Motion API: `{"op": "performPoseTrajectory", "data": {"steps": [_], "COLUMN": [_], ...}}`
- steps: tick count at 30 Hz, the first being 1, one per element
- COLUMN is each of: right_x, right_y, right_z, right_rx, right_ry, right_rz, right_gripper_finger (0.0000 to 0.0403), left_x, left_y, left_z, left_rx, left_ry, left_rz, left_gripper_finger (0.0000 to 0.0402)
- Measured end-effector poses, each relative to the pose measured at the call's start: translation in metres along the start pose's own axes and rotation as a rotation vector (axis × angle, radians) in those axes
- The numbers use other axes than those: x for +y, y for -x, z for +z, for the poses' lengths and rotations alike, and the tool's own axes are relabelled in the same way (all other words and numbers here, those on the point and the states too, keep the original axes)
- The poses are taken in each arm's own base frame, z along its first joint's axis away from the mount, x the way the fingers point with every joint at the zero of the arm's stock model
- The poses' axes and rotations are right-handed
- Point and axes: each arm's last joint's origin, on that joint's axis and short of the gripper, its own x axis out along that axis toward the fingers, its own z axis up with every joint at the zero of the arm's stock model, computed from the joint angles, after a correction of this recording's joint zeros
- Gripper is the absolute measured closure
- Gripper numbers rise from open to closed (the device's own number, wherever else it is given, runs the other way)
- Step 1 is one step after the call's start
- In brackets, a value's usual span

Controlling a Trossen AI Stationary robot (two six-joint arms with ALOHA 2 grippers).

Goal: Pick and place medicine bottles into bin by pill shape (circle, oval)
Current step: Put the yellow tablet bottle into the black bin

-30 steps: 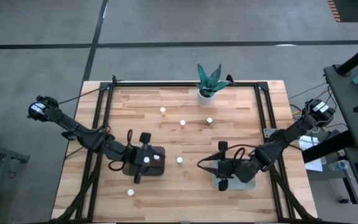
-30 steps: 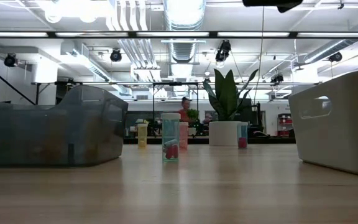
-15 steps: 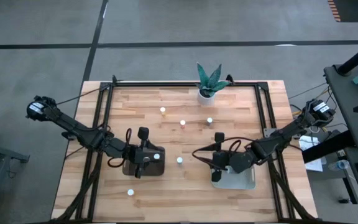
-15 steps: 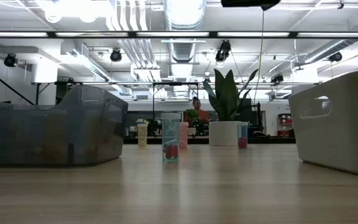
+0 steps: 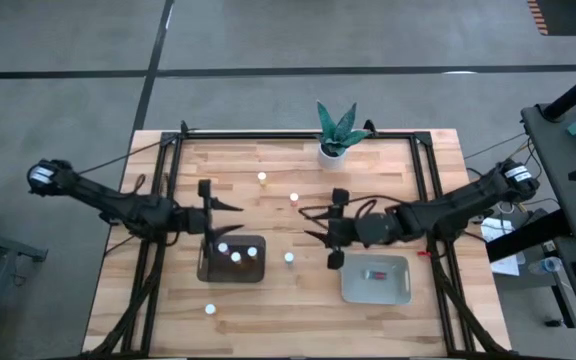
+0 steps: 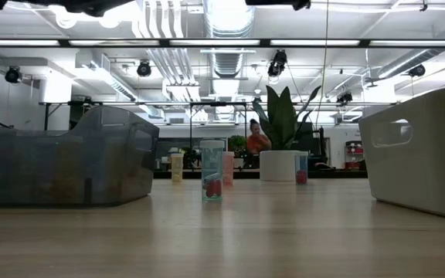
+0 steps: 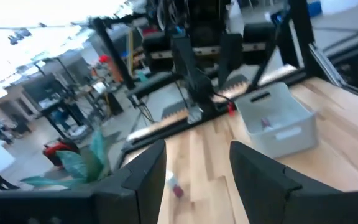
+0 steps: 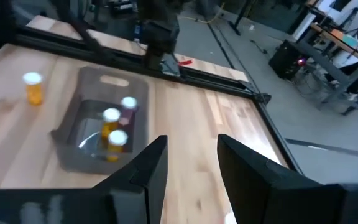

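Three small white-capped medicine bottles (image 5: 235, 254) stand in the dark smoky translucent bin (image 5: 208, 272) at the near left of the wooden table (image 5: 398, 170), and one more lies on its side in the pale grey-green opaque bin (image 5: 398, 288) at near right. Loose white-capped bottles remain: one (image 5: 289, 258) between the two bins, one (image 5: 209, 309) near the front edge on the left, and three (image 5: 294, 198) further back, in front of the white pot with the green plant (image 5: 332, 150).

Your left gripper (image 5: 211, 207) hangs just behind the dark bin, fingers (image 7: 143, 180) apart and holding nothing. Your right gripper (image 5: 334, 238) hovers left of the pale bin, near the middle bottle, fingers (image 8: 143, 171) likewise parted and empty.

The risk from here, as a judgement: the bottles are narrow and upright, so a finger arriving off-centre would likely tip one and send it rolling across the wood. Both grippers sit close to the table's centre; sending both to the middle bottle could bring the arms together. Pill shape cannot be read from above, so a wrong bin is possible unless you check a closer view. A person shows far beyond the table, well clear.
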Motion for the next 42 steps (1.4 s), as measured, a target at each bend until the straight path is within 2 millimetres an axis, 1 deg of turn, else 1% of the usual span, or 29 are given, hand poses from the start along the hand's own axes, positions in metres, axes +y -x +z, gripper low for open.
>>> {"op": "performPoseTrajectory", "data": {"steps": [5, 10, 12, 18, 22, 25, 30, 36, 39, 42], "right_x": [-0.029, -0.057, -0.065, -0.082, -0.088, -0.089, -0.092, -0.105, -0.112, -0.122], "right_y": [-0.007, -0.010, -0.010, -0.010, -0.016, -0.026, -0.050, -0.079, -0.095, -0.110], "right_z": [0.009, 0.020, 0.023, 0.029, 0.032, 0.035, 0.038, 0.040, 0.036, 0.029], "right_rx": [0.023, 0.037, 0.039, 0.022, 0.020, 0.030, 0.112, 0.214, 0.262, 0.289], "right_ry": [-0.039, -0.093, -0.108, -0.128, -0.143, -0.137, -0.105, -0.086, -0.069, -0.085], "right_rz": [-0.011, -0.001, -0.020, -0.035, -0.034, -0.027, -0.017, -0.033, -0.037, 0.018], "right_gripper_finger": [0.0271, 0.0271, 0.0271, 0.0271, 0.0271, 0.0271, 0.0271, 0.0271, 0.0271, 0.0271], "left_x": [0.010, 0.009, 0.010, 0.013, 0.014, 0.014, 0.014, 0.014, 0.015, 0.015], "left_y": [0.012, 0.019, 0.022, 0.028, 0.029, 0.029, 0.030, 0.030, 0.030, 0.031], "left_z": [-0.001, -0.014, -0.015, -0.015, -0.015, -0.015, -0.015, -0.014, -0.014, -0.014], "left_rx": [-0.061, -0.074, -0.100, -0.149, -0.155, -0.155, -0.156, -0.160, -0.161, -0.162], "left_ry": [0.017, -0.034, -0.022, -0.020, -0.017, -0.017, -0.016, -0.014, -0.014, -0.013], "left_rz": [0.058, 0.086, 0.117, 0.149, 0.152, 0.153, 0.155, 0.156, 0.157, 0.157], "left_gripper_finger": [0.0240, 0.0240, 0.0240, 0.0240, 0.0240, 0.0240, 0.0240, 0.0240, 0.0240, 0.0240]}}
